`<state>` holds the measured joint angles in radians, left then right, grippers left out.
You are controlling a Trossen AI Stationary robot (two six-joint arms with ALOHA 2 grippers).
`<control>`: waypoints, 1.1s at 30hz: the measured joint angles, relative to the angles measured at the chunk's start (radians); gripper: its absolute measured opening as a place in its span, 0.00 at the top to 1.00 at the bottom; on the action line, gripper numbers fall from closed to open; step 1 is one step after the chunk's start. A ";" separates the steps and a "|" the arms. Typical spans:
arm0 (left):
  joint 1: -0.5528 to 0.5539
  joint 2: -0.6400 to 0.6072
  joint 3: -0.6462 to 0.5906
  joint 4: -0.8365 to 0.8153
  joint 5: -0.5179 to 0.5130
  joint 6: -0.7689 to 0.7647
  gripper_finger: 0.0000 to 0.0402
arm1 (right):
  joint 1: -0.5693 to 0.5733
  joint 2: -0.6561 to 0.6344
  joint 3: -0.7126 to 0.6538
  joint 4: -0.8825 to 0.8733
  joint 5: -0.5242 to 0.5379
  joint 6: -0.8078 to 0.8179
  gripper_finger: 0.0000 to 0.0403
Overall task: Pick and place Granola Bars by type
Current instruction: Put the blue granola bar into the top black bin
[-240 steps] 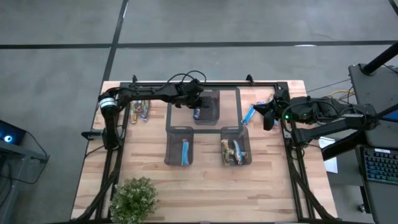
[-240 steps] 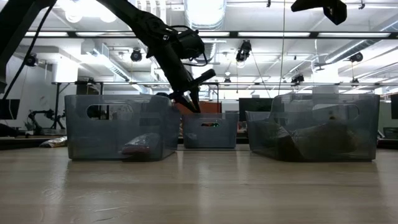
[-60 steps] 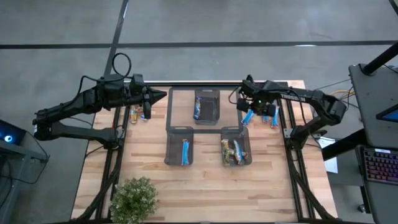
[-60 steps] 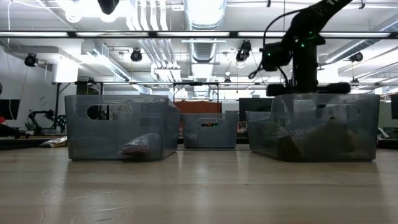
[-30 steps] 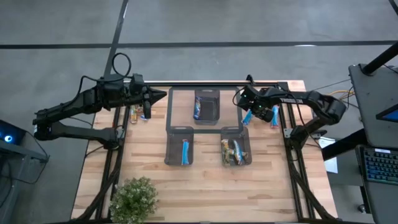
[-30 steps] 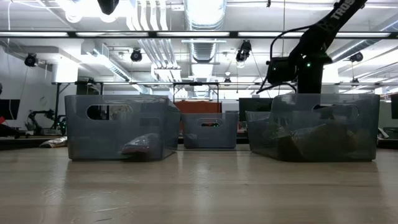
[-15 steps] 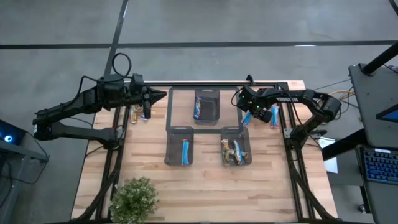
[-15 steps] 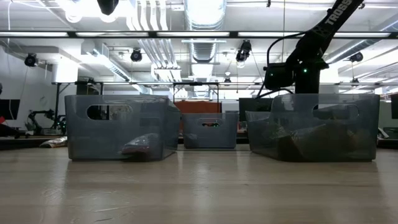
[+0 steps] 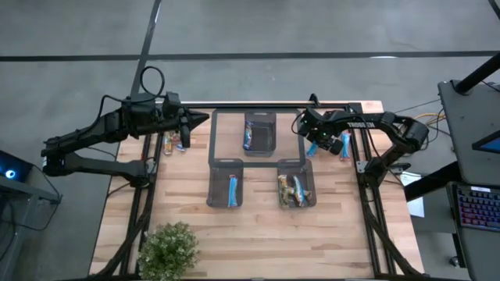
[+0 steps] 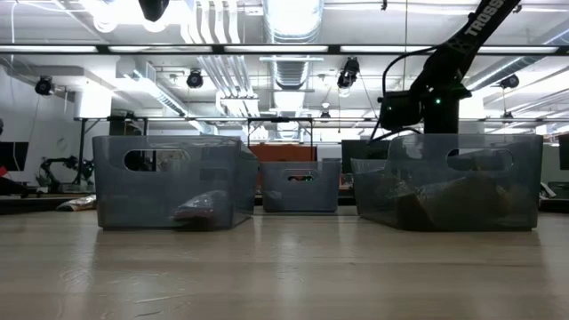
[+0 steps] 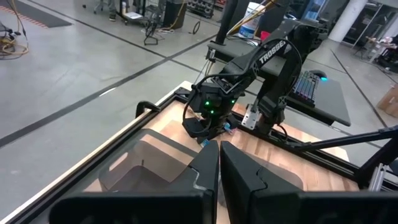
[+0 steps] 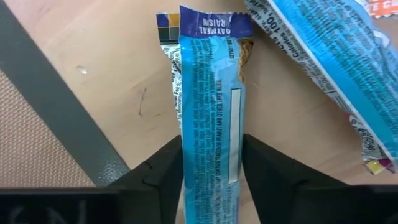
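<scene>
jaws, right: right gripper [image 12: 211,168] has its fingers either side of a blue bar [image 12: 210,106], closing but not yet clamped on it while it lies on the table [image 9: 258,234]
jaws, left: left gripper [image 11: 219,163] fully closed, empty, hovering near the table's back-left corner
bar location: on the wood just right of the back bin [image 9: 259,133], at the loose pile [image 9: 342,144] by the right rail
bins: front-left bin [image 9: 226,183] has one blue bar; front-right bin [image 9: 295,183] holds a mixed few
step: closing on the pick, bar not yet lifted
next: lift clear of the neighbouring blue wrapper [image 12: 323,50], carry it to the bin of matching bars, release
risk: thin foil could slip or twist
</scene>
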<state>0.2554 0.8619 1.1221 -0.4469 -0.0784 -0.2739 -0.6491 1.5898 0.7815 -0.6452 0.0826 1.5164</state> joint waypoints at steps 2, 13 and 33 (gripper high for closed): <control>0.000 0.000 0.000 0.000 0.000 -0.009 1.00 | 0.000 0.000 0.000 -0.007 0.000 0.002 0.69; 0.000 0.000 0.000 -0.001 0.001 -0.011 1.00 | 0.000 0.001 0.000 -0.032 0.000 0.002 0.84; 0.000 0.000 0.000 -0.002 0.002 -0.015 1.00 | 0.002 -0.190 -0.002 -0.046 0.023 -0.006 0.87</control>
<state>0.2554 0.8619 1.1221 -0.4492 -0.0769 -0.2893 -0.6476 1.3994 0.7792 -0.6910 0.1054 1.5103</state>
